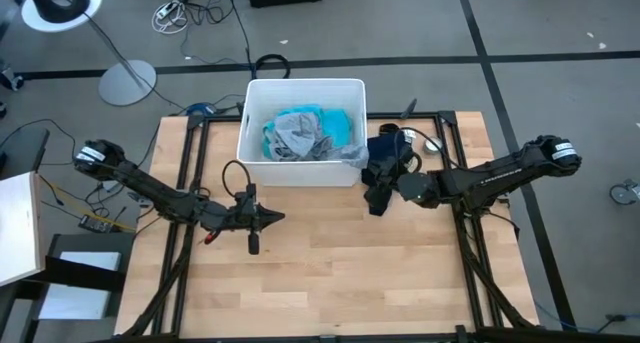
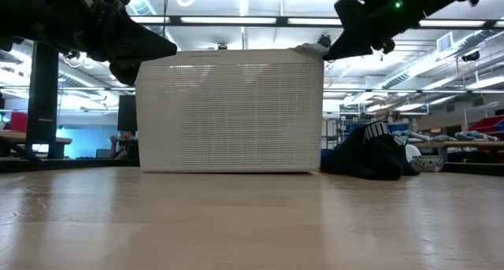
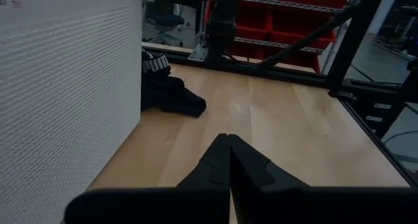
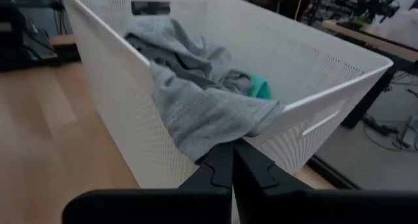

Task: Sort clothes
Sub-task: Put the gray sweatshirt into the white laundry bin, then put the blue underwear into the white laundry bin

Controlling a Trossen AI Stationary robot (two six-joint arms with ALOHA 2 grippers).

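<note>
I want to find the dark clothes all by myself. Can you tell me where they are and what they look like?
Find the white rectangular plastic bin at the back of the wooden table. Just outside its right wall, a crumpled dark navy garment with white print lies on the wood. Unlike the grey shirt and teal shirt, it is outside the bin.

Table [image 1: 330,263]: light wood planks, smooth, slight sheen in low view. Bin [image 1: 254,143]: white plastic, walls finely perforated, matt. Inside bin: grey shirt [image 4: 189,93], soft knit cloth, matt, wrinkled, draped over rim; teal shirt [image 1: 345,126], cloth, matt. Just beside bin, on table: navy garment [image 3: 166,93], dark cloth w/ white print, matt. Left tool [image 3: 227,160] and right tool [image 4: 230,164]: dark fingers, smooth hard finish, matt. Frame behind bin [image 3: 294,44]: black metal bars.
</note>
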